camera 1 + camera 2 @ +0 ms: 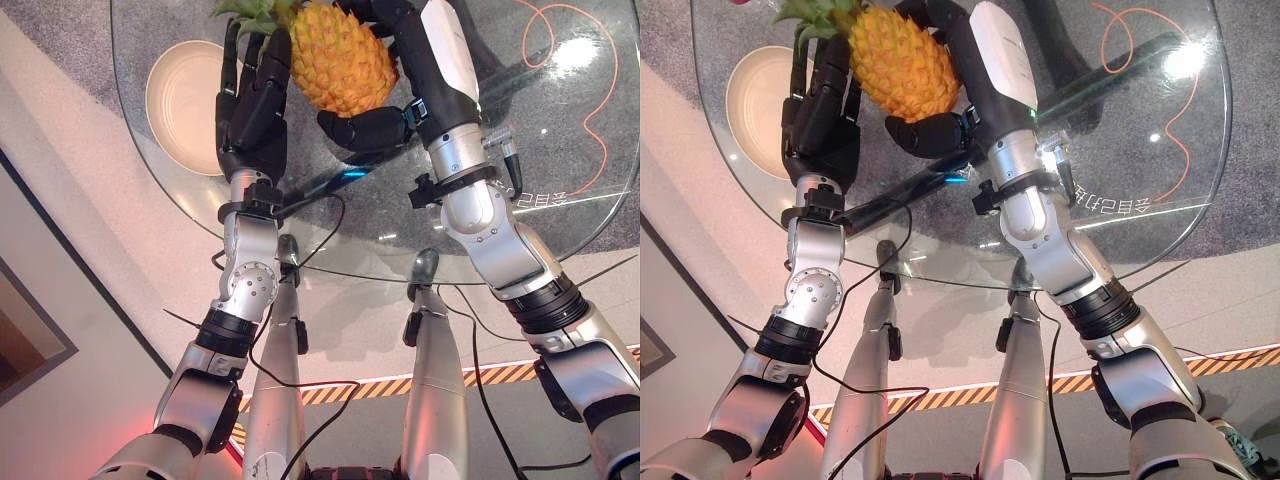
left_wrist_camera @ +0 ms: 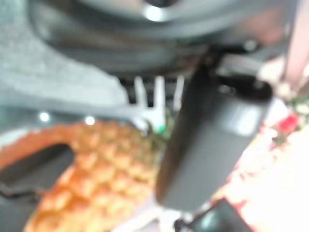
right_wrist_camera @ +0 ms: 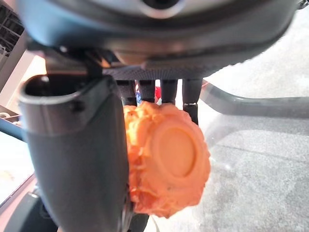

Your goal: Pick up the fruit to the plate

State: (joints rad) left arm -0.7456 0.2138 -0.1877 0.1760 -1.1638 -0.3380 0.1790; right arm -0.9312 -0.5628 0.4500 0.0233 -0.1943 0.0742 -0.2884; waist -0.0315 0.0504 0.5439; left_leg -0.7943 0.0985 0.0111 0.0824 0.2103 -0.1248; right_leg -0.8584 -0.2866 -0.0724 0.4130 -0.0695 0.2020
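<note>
A yellow-orange pineapple [image 1: 340,60] with a green crown is held over the round glass table [image 1: 560,140], between my two hands. My right hand [image 1: 365,128] is shut on it: the thumb [image 3: 72,159] lies along its base end [image 3: 166,164] and the fingers [image 3: 159,92] curl behind it. Straight fingers of my left hand [image 1: 255,110] press against the pineapple's left side and crown; its thumb [image 2: 207,140] shows next to the fruit [image 2: 91,159]. A cream plate [image 1: 180,105] lies on the table just left of the left hand.
An orange cable [image 1: 600,100] loops over the table's right part. The near glass rim [image 1: 400,278] curves in front of both forearms. Grey carpet shows through the glass, and striped floor tape [image 1: 500,375] runs below.
</note>
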